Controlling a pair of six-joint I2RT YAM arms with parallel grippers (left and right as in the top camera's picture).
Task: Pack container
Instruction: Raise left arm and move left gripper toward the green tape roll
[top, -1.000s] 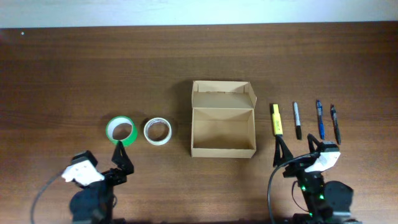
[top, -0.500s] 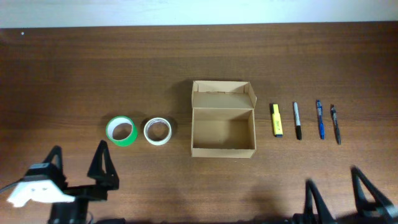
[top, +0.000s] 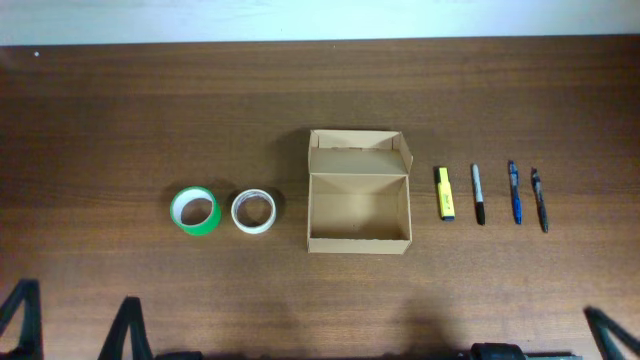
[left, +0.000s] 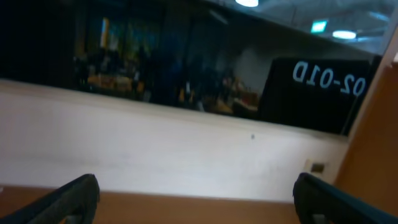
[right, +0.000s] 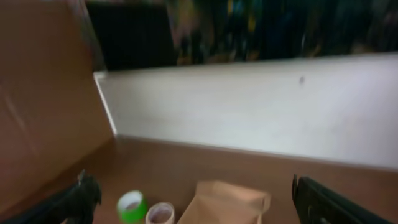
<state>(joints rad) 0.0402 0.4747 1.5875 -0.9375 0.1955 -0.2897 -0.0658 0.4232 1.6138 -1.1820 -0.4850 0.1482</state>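
So, packing not started: we see the box (top: 358, 212) open and empty mid-table, left gripper (left: 194, 183) and right gripper (right: 189, 180) both spread wide, apparently at the near edge; next we'd reach for the green tape (top: 195, 211).

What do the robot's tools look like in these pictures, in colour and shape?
Only the tips show. The left tool has two black fingers, flat, narrow and tapering to a point as seen from overhead. The right tool looks the same: dark, blurred, with rounded ends in its wrist view. No cables or markings can be seen.
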